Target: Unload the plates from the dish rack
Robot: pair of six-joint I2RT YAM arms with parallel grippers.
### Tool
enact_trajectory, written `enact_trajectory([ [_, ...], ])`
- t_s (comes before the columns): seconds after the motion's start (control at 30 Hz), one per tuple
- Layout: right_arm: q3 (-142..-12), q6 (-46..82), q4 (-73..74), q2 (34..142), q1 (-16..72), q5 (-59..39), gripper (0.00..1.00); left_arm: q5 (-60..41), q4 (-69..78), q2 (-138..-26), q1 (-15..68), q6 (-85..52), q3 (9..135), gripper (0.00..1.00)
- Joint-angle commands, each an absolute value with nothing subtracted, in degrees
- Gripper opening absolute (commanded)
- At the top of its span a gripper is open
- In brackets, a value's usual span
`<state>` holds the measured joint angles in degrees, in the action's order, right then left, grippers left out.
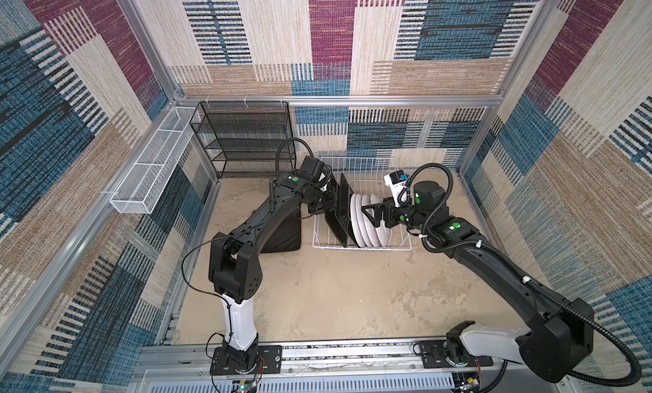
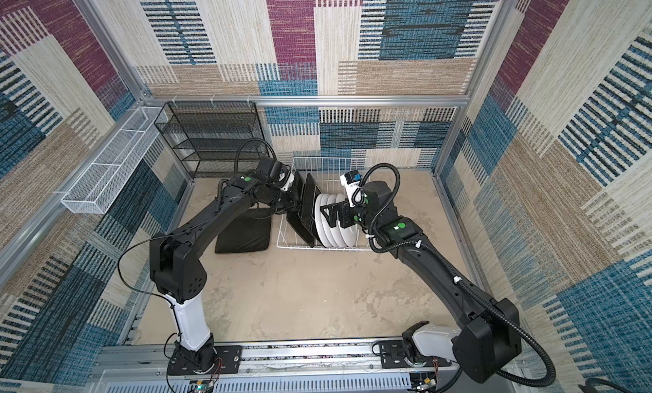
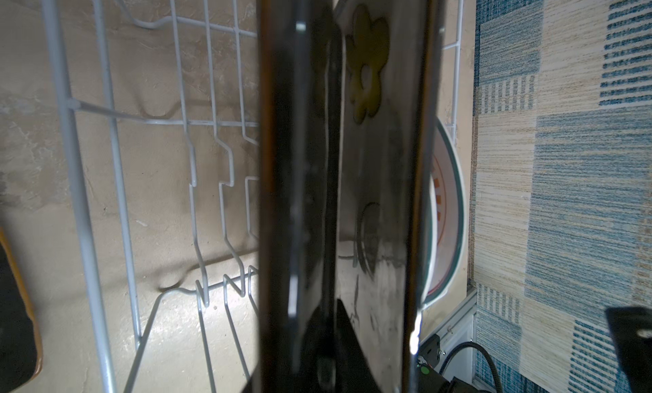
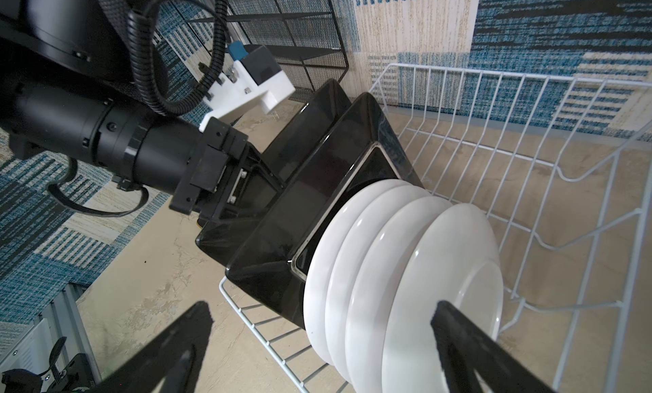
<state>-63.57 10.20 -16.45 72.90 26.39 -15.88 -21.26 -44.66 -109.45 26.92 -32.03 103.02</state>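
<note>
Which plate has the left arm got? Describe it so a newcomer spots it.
In the white wire dish rack at the table's back, plates stand on edge in a row. It is the black-backed square plate at the row's end, clamped by the left gripper; a second square plate separates it from the round white plates.

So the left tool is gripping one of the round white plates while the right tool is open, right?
Not quite: the right wrist view shows the left tool gripping a black square plate, not a round white one. The right tool is indeed open.
</note>
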Motion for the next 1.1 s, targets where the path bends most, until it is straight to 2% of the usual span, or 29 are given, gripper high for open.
enact_trajectory([
  [0.0, -64.39, 10.23, -15.8, 73.2, 26.46, -15.73, 1.0, -18.19, -46.08, -108.17, 27.12, -30.93, 101.63, 0.0],
  [0.5, -64.5, 11.06, -15.38, 73.03, 26.44, -15.63, 1.0, -18.55, -41.02, -102.41, 27.11, -33.5, 99.58, 0.0],
  [1.07, -64.86, 11.89, -15.11, 72.69, 26.46, -15.32, 1.0, -19.08, -43.84, -97.08, 26.46, -32.35, 102.52, 0.0],
])
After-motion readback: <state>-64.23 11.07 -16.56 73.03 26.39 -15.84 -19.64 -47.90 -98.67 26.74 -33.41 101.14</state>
